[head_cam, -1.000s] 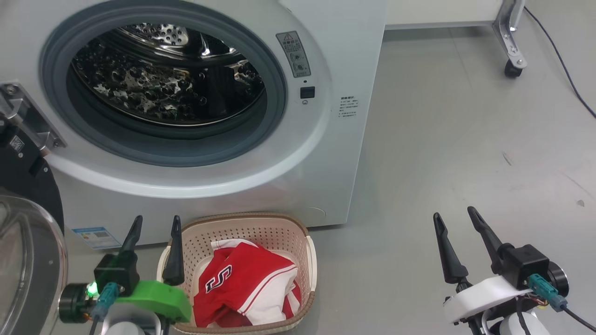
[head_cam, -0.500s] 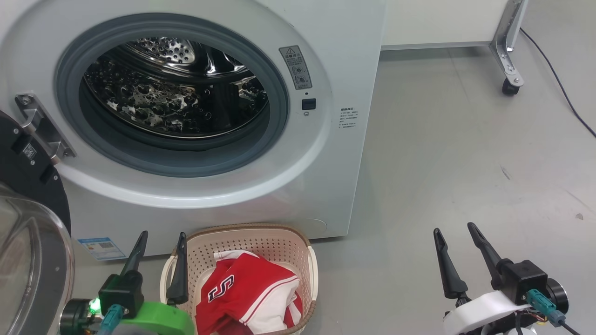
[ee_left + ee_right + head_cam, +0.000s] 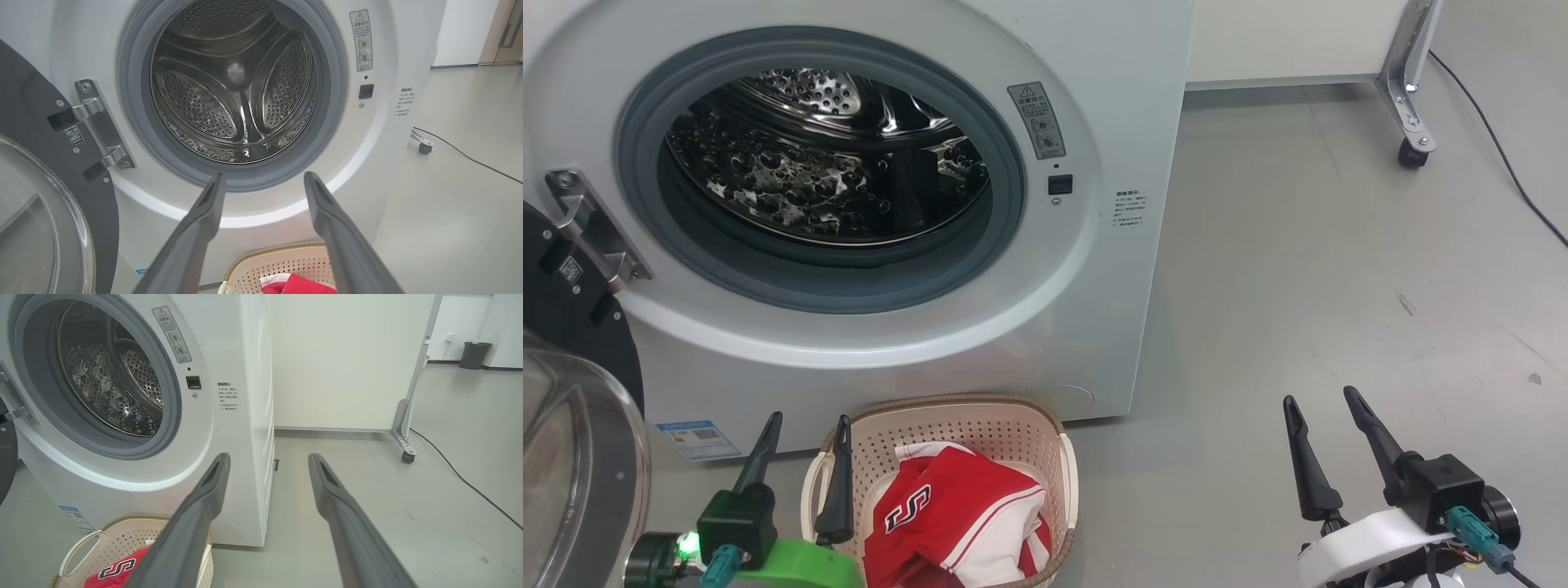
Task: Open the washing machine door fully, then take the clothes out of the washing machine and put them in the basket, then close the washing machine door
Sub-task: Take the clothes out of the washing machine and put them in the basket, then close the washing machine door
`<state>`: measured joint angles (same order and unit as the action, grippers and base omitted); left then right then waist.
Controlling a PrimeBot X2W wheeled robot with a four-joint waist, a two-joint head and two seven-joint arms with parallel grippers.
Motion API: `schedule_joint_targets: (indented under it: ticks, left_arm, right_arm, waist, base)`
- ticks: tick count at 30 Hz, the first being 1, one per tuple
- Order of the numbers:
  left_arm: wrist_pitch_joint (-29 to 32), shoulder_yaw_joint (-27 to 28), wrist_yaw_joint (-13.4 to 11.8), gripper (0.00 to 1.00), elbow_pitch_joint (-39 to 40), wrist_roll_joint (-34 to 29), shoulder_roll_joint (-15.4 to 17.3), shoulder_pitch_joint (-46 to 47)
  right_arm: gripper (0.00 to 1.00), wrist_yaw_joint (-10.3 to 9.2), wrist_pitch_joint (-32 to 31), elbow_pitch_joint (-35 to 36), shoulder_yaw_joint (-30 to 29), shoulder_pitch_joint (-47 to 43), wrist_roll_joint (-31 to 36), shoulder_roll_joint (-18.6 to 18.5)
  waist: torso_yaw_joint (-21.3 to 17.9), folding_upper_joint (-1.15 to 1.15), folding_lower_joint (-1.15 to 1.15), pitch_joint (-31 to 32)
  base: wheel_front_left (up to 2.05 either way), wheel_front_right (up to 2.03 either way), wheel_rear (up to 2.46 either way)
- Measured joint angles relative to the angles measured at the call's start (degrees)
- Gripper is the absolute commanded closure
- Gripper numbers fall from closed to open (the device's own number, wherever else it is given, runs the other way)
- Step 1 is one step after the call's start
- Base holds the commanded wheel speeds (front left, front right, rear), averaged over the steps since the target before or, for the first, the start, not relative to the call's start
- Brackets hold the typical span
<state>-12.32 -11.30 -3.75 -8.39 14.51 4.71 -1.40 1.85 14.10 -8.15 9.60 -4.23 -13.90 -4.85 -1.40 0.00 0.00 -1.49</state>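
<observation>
1. The washing machine door [image 3: 588, 327] is hanging swung wide at the left, leaving the steel drum [image 3: 809, 180] exposed. No garment is showing inside it.
2. The red clothes [image 3: 956, 514] are lying in the basket [image 3: 980, 406], which is sitting just in front of the washing machine [image 3: 1094, 310], probably to keep transfers short.
3. The left gripper [image 3: 809, 420] and right gripper [image 3: 1319, 396] are both hovering spread and empty. Closing the door seems to be the remaining step.

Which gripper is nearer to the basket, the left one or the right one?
Left. The left gripper is at the left rim of the basket; the right gripper is well off to its right, above the floor.
</observation>
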Motion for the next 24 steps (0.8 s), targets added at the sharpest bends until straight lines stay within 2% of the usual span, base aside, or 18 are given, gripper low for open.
schedule_joint_targets:
  ticks: [13,24]
  left_arm:
    - [1.7,0.0,-0.6,0.00,3.1,-0.6,0.3,-1.5]
    - [2.7,-0.1,-1.1,0.00,4.9,-1.2,0.3,-2.6]
  right_arm:
    - [0.00,-0.26,-0.2,0.5,0.0,-0.8,0.0,0.0]
    - [0.00,-0.52,-0.5,1.0,0.0,-0.9,0.0,-0.2]
  waist:
    - [-0.1,0.00,0.00,0.1]
    - [0.6,0.00,0.00,0.5]
  base:
    - [-0.05,0.05,0.00]
    - [-0.46,0.46,0.00]
